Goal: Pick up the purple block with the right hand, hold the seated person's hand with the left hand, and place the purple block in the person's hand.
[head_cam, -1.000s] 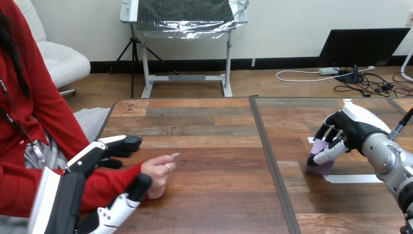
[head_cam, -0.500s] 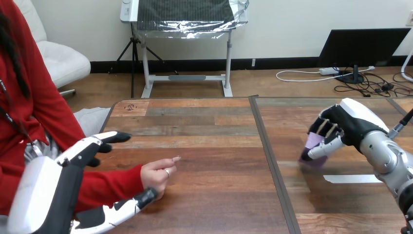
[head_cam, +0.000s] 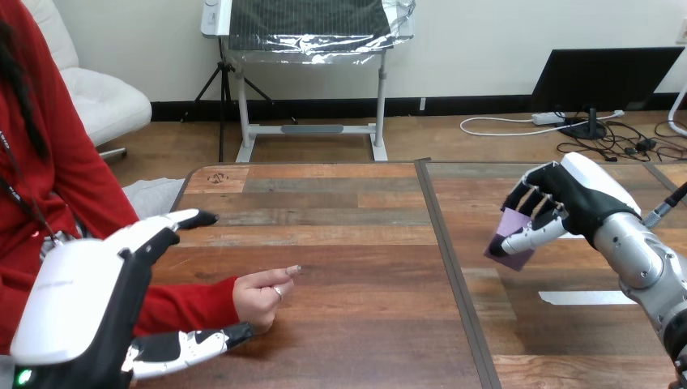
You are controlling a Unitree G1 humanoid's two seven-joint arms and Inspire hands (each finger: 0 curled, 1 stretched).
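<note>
The purple block (head_cam: 509,241) is a small flat-faced piece, matte lilac, tilted so that one corner points down. It sits in the right hand (head_cam: 579,203), over the right half of the table (head_cam: 348,235) and well apart from the person. The black-and-white jointed fingers (head_cam: 531,201) curl over the block's top edge and the thumb (head_cam: 535,237) presses across its front face, so the block is pinched between them. The back of that hand carries a smooth, glossy white shell, and a rounded silver forearm (head_cam: 648,267) runs from it to the view's lower right.

Below the block, a white tape strip (head_cam: 587,297) lies flat on the wood. The table is made of long planks in mixed brown and grey tones with visible grain. A dark seam (head_cam: 454,267) divides it into two tops.

At the left, the person's hand (head_cam: 261,293) rests on the planks, loosely curled, one finger pointing right, with a red sleeve (head_cam: 182,304) behind it. The left hand (head_cam: 81,300) is spread wide. Its straight fingers (head_cam: 174,220) reach over the far side of the sleeve. Its thumb (head_cam: 190,347) lies along the near side, its tip just beside the heel of the person's hand, and is not closed round it.
</note>
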